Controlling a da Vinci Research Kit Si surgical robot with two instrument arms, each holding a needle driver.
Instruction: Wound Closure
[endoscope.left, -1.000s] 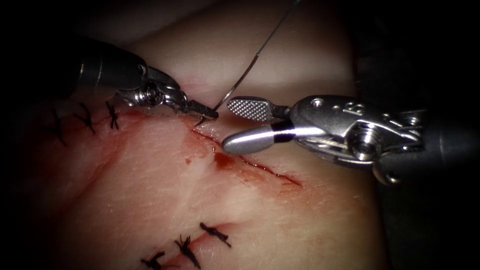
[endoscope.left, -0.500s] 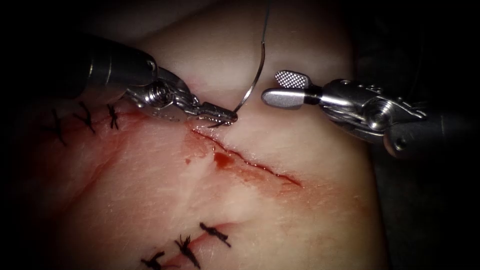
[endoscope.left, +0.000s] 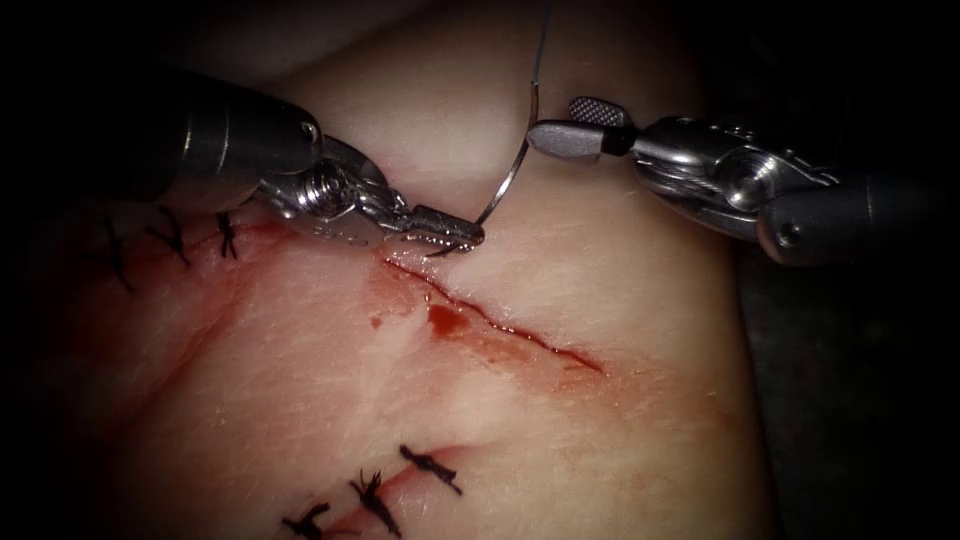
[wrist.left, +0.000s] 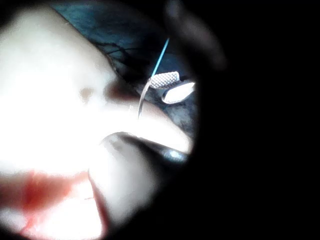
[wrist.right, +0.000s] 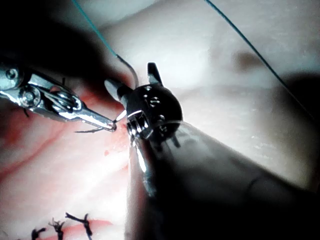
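The left tool (endoscope.left: 455, 232) comes in from the left, its jaws shut on the curved needle (endoscope.left: 508, 165) close to the pointed end. The short point sticks out under the jaws just above the upper end of the cut (endoscope.left: 490, 320); I cannot tell whether it touches the tissue (endoscope.left: 620, 300). The needle's body arcs up to its tail, where the thread (endoscope.left: 543, 35) leaves upward. The right tool (endoscope.left: 565, 125) stands open right beside that tail, holding nothing. In the right wrist view the right tool (wrist.right: 132, 80) is open next to the needle (wrist.right: 131, 70), with the left tool (wrist.right: 107, 125) beyond it.
Red fluid (endoscope.left: 446, 320) pools along the open cut. Dark finished stitches (endoscope.left: 172, 236) sit left of the left tool, and more stitches (endoscope.left: 375, 490) lie near the lower edge. In the left wrist view the needle (wrist.left: 143, 97) rises beside the right tool's fingers (wrist.left: 167, 80).
The right tool has lifted away from the cut, up and to the right, to the needle's tail. The left tool edged right, and the needle swung more upright.
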